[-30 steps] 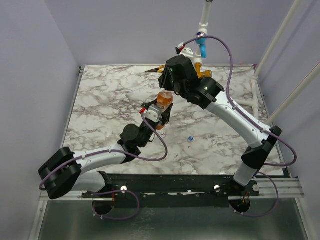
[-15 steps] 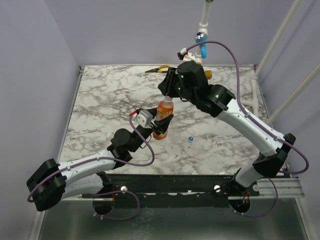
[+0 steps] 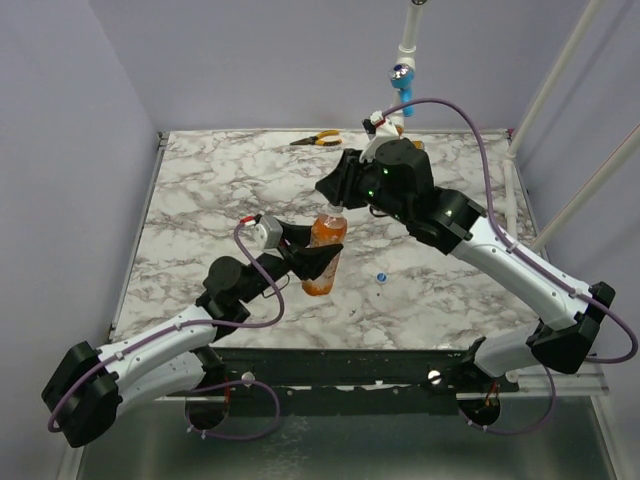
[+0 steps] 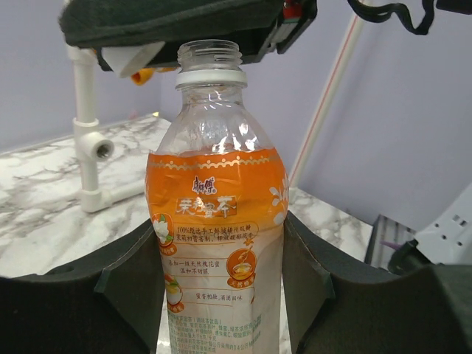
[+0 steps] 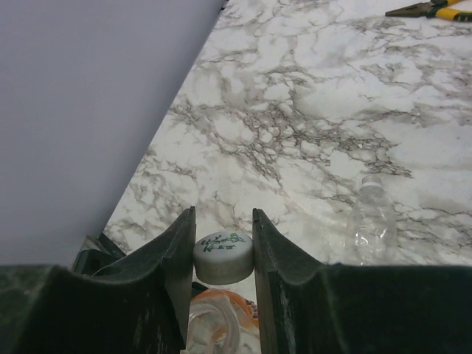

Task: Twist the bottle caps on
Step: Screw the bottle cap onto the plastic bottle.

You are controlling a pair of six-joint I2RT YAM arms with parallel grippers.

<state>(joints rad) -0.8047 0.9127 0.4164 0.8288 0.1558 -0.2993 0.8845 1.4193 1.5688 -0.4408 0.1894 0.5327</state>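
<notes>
My left gripper (image 3: 312, 258) is shut on the bottle (image 3: 322, 252), a slim clear bottle with an orange label, and holds it upright above the table. In the left wrist view the bottle (image 4: 215, 221) fills the middle between my fingers (image 4: 125, 295), and its neck (image 4: 210, 57) is open. My right gripper (image 3: 337, 200) sits just above the neck, shut on the whitish cap (image 5: 223, 257). The bottle mouth (image 5: 214, 324) shows right under that cap, slightly apart from it. The blue cap (image 3: 381, 277) lies on the marble to the right of the bottle.
Yellow-and-black-handled pliers (image 3: 320, 139) lie at the table's far edge and also show in the right wrist view (image 5: 431, 9). A white pipe with a blue valve (image 3: 400, 75) stands at the back. A faint clear bottle shape (image 5: 367, 221) shows on the marble.
The left arm has carried the bottle nearer. The right gripper has followed with the whitish cap, staying over the neck.
</notes>
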